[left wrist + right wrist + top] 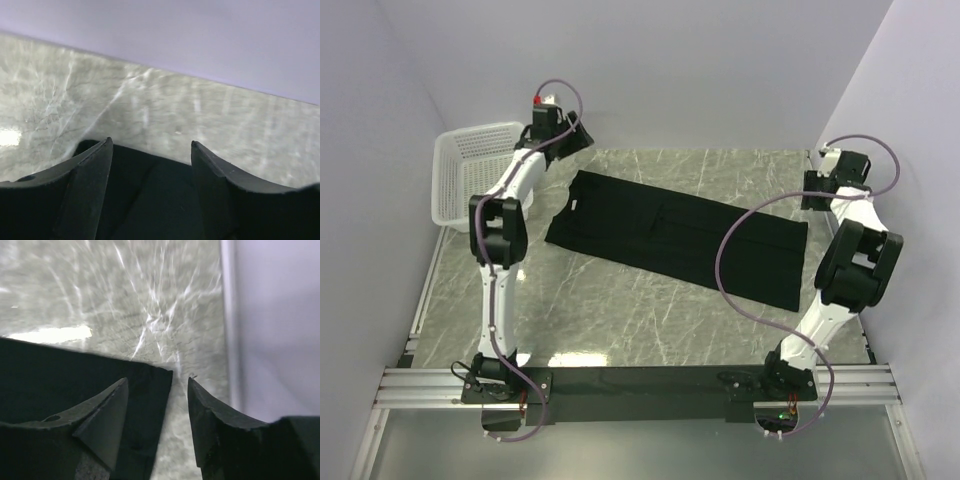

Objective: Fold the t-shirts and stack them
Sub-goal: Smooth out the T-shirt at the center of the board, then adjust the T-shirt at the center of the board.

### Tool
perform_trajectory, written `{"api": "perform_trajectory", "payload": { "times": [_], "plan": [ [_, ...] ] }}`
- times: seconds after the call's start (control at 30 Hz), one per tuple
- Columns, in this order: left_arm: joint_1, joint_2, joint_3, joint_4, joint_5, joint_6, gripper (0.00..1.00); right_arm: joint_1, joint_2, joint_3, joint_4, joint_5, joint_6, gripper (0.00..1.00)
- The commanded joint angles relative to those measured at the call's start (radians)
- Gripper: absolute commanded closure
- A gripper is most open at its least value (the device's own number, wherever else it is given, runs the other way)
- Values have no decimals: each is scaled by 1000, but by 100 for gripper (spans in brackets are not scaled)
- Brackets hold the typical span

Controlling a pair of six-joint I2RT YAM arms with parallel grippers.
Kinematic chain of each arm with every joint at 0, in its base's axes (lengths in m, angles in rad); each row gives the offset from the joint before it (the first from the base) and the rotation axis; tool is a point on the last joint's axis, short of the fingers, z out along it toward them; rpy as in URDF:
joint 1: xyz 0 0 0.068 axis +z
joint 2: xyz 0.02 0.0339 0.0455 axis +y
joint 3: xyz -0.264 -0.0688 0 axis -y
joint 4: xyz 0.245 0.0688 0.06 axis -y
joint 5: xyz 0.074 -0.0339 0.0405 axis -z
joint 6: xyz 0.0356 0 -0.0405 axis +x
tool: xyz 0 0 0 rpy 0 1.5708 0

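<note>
The t-shirt lies flat, its ends just under the left gripper and right gripper, both spread, gripping nothing

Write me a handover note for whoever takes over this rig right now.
Left gripper: open, above the far-left end of the t-shirt, holding nothing.
Right gripper: open, over its far-right corner, holding nothing.
The t-shirt lies flat on the table as one long band, apparently folded lengthwise; white basket far left.
Left to do: fold the band shorter, then stack. No other shirt visible.
</note>
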Motion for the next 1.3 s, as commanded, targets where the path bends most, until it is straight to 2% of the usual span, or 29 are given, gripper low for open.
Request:
{"api": "perform_trajectory", "payload": {
  "times": [0.0,0.13,0.2,0.23,0.33,0.43,0.47,0.53,0.6,0.67,0.7,0.8,0.83,1.0,1.27],
  "plan": [
    [-9,-259,-67,87,49,90,31,18,-104,-11,2,-33,-109,41],
    [-15,-441,-241,58,-14,171,29,54,-167,-27,-128,-169,-247,39],
    [-14,-584,-409,57,-43,172,29,81,-198,-69,-161,-253,-347,39],
    [-15,-636,-477,64,-63,155,29,92,-233,-88,-206,-299,-387,39],
    [-15,-829,-803,52,-83,74,30,146,-320,-186,-257,-433,-523,39],
    [-17,-1009,-992,52,-94,-43,34,195,-413,-281,-297,-554,-579,40],
    [-17,-1049,-1103,60,-104,-71,35,210,-431,-315,-319,-595,-644,40],
    [-20,-1155,-1202,66,-124,-145,35,230,-465,-340,-398,-658,-717,40],
    [-20,-1244,-1330,102,-150,-177,35,279,-494,-390,-426,-666,-807,41],
    [-20,-1294,-1407,119,-166,-207,35,339,-518,-459,-443,-605,-882,41],
    [-20,-1302,-1424,119,-166,-218,35,413,-543,-487,-429,-564,-887,41],
    [-20,-1312,-1462,118,-201,-241,34,529,-578,-576,-304,-394,-843,41],
    [-20,-1312,-1468,112,-210,-249,34,601,-578,-594,-230,-346,-808,41],
    [-20,-1341,-1488,95,-219,-253,33,698,-522,-614,-133,-142,-754,41],
    [-14,-1359,-1517,67,-224,-258,32,818,-477,-679,-26,-8,-695,41]
  ]
}}
